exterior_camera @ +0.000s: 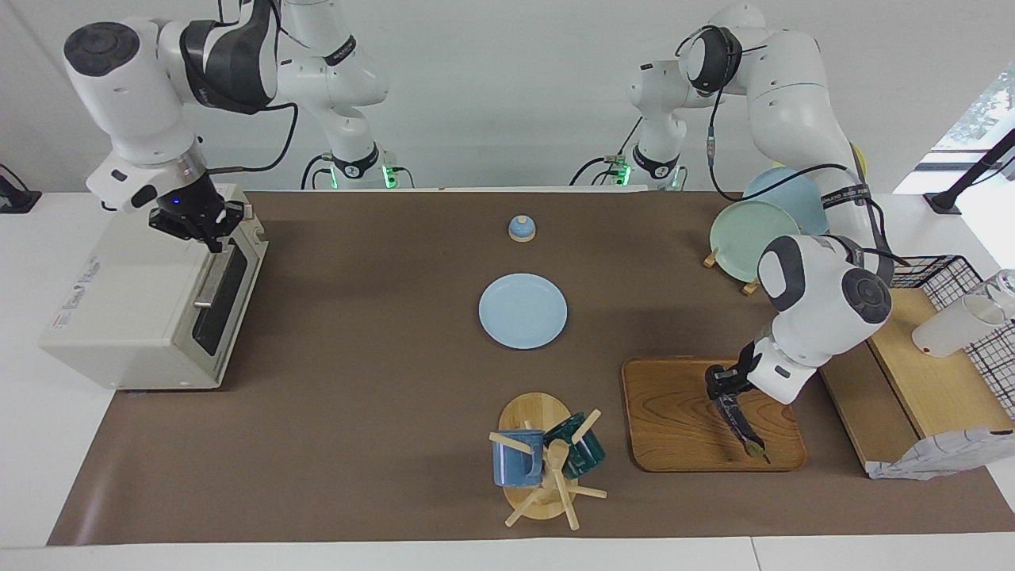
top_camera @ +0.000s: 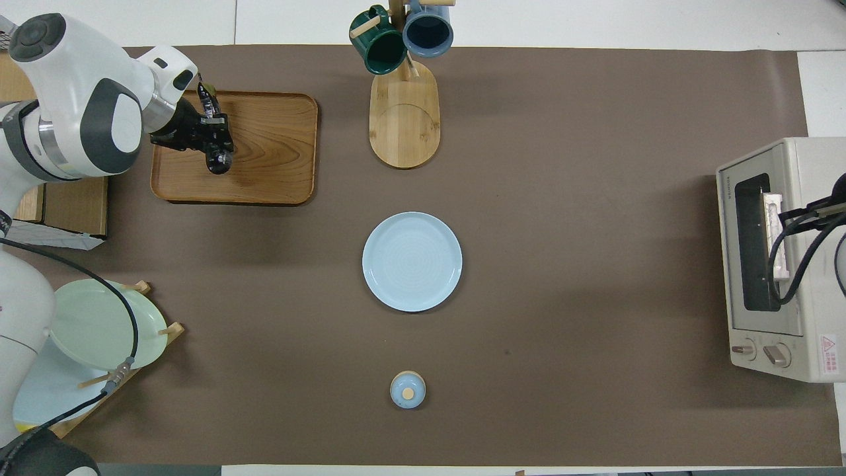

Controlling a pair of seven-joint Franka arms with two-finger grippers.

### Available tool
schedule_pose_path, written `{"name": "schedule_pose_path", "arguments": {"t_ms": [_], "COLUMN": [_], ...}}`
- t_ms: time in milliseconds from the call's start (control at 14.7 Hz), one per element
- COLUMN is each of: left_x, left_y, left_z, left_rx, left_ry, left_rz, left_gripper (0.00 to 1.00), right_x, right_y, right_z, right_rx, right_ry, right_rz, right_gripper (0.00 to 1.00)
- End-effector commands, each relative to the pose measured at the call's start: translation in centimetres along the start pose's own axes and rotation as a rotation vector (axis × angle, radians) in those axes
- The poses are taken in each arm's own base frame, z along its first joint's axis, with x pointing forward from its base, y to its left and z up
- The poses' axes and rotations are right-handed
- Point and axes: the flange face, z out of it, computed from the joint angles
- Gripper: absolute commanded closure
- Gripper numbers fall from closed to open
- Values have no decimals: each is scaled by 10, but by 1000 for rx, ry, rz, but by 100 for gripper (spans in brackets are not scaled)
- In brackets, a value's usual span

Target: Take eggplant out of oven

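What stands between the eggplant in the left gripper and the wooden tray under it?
Nothing visible does. The left gripper is shut on the eggplant, whose stem tip hangs low over a bare part of the wooden tray; whether it touches, I cannot tell.

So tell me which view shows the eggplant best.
The facing view: the eggplant hangs slantwise from the left gripper over the wooden tray, nearly full length visible. Overhead, the gripper covers much of it.
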Motion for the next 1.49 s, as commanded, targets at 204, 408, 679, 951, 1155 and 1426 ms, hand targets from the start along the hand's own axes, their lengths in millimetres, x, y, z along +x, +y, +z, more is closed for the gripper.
{"name": "schedule_pose_path", "arguments": {"t_ms": [204, 408, 679, 951, 1155, 1426], "left_x": [-5, -4, -11, -39, -70, -122], "left_y": [1, -3, -16, -30, -35, -28], "left_z": [4, -7, -58, -142, -205, -272], "left_rx": [21, 20, 30, 38, 49, 100], "left_ry": [11, 15, 63, 83, 91, 73], "left_rz": [27, 34, 9, -20, -29, -9], "left_gripper": [1, 0, 0, 0, 0, 0], "right_x": [7, 8, 15, 20, 19, 18], "right_y": [-11, -16, -28, -29, -27, -30], "right_z": [-9, -9, -12, -15, -16, -17], "right_rx": [100, 97, 78, 74, 77, 79], "right_ry": [-31, -36, -56, -65, -63, -59], "right_rz": [68, 60, 77, 87, 90, 86], "right_gripper": [29, 0, 0, 0, 0, 0]}}
